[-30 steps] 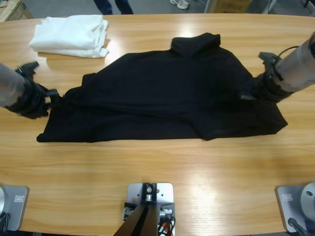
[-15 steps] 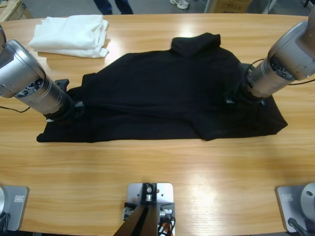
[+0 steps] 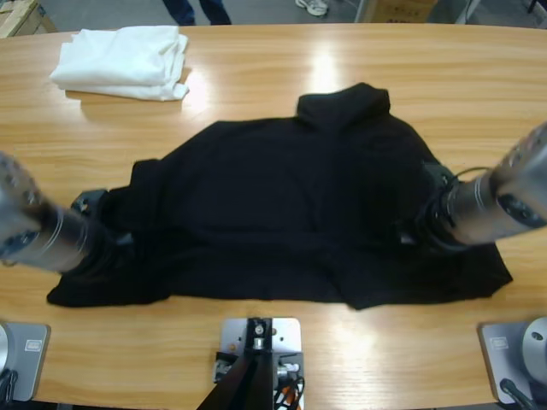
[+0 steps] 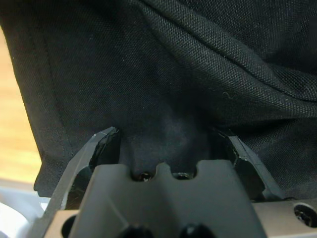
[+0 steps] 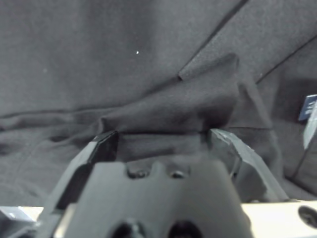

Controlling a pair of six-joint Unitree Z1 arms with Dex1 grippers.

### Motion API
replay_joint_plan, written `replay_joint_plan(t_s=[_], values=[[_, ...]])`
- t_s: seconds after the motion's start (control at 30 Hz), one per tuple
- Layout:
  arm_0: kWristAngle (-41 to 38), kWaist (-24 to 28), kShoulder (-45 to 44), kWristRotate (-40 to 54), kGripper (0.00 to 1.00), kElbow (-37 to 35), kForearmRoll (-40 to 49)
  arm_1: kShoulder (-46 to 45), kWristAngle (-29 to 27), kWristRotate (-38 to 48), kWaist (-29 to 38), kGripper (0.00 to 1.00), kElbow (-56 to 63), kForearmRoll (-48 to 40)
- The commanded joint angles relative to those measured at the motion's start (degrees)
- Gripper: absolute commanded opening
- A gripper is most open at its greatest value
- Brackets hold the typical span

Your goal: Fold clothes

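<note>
High view: black polo shirt lies mid-table w/ my left gripper & right gripper each at a side, jaws apart around bunched cloth, prob so I can drag the shirt toward the front of the table.

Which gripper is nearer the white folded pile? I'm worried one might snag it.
Left. The left gripper is at the black shirt's edge below the white pile; the right gripper is across the table.
</note>
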Motion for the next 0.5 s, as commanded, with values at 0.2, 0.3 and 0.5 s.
replay_joint_plan(t_s=[0.2,0.3,0.5], values=[[11.77,4.18,-16.49,9.12,0.78,-6.23,1.94,-3.55,-3.05,-9.31,-1.78,0.964,-13.68,10.28],[7.43,14.8,-15.28,13.95,0.77,-8.2,0.15,0.02,-1.41,-13.94,-4.75,0.968,-20.62,11.88],[-7.99,30.81,-3.45,35.08,0.719,-10.05,-9.71,4.19,0.64,-17.96,-9.44,0.968,-27.35,14.8]])
